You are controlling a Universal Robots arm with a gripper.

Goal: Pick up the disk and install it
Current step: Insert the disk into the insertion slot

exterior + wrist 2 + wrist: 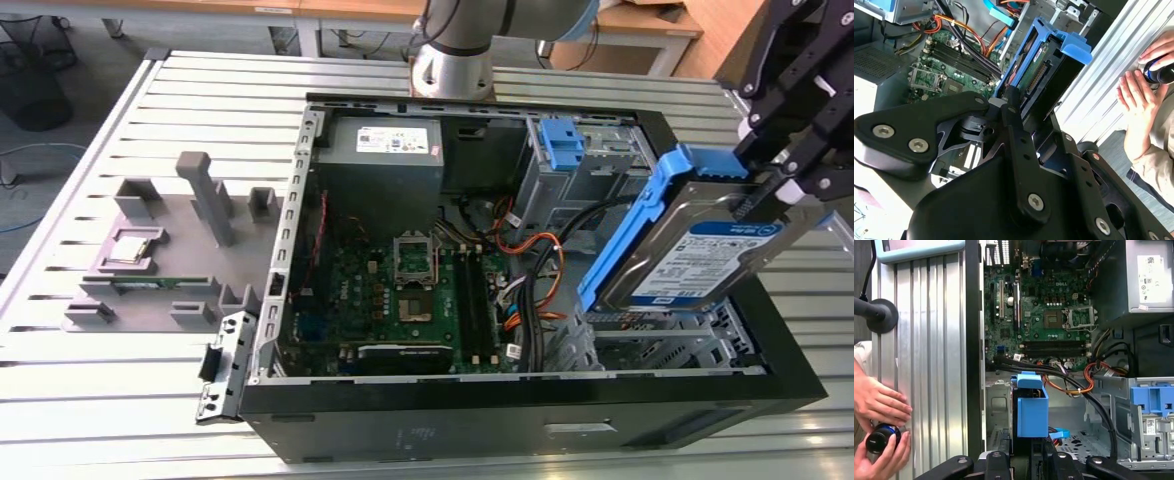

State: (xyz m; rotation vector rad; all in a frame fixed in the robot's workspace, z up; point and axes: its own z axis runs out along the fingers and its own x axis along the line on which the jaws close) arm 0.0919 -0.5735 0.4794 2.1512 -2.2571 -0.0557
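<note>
Exterior view, centre: open computer case (pixel 441 410) | inside, green motherboard (pixel 387 300) | beside it, orange and black cables (pixel 550 243) | above it, grey box with white sticker (pixel 380 165) | exterior view's left: grey slotted fixture (pixel 200 205) on ribbed metal table (pixel 120 390)

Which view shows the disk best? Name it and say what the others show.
The exterior view: the disk shows its whole labelled face, tilted over the computer case. The second wrist view shows its connector edge; the first wrist view shows its blue bracket end-on.
</note>
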